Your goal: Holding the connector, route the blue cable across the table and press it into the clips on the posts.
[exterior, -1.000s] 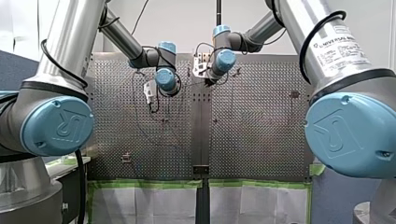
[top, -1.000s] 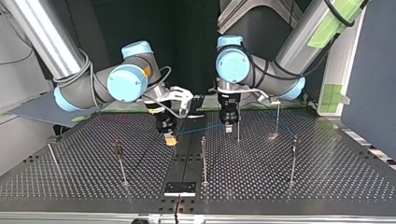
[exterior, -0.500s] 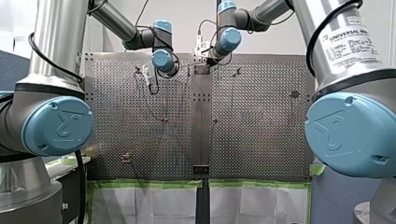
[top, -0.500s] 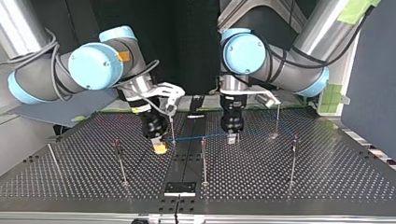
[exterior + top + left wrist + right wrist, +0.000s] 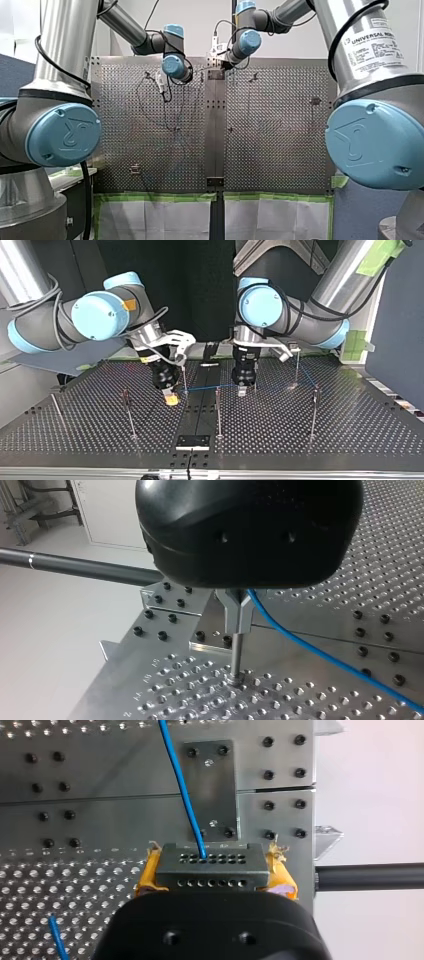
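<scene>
Connector [image 5: 209,866] sits clamped in my right gripper [image 5: 212,871], which points down at the table [image 5: 75,887].

The cable [image 5: 182,790] shows bright blue against my silver-grey tabletop [image 5: 300,425], which is patterned with an even grid of small holes and dotted with black screw heads [image 5: 269,742] on its middle plates. The connector [image 5: 209,866] is dark grey, with two rows of round holes across its face. My right pincer [image 5: 210,871] has yellow pads [image 5: 148,872]; my left pincer [image 5: 242,389] is silver-grey. Both arms [image 5: 65,45] are silver with light-blue joint caps. Green tape [image 5: 150,197] borders white sheets [image 5: 160,220].
</scene>
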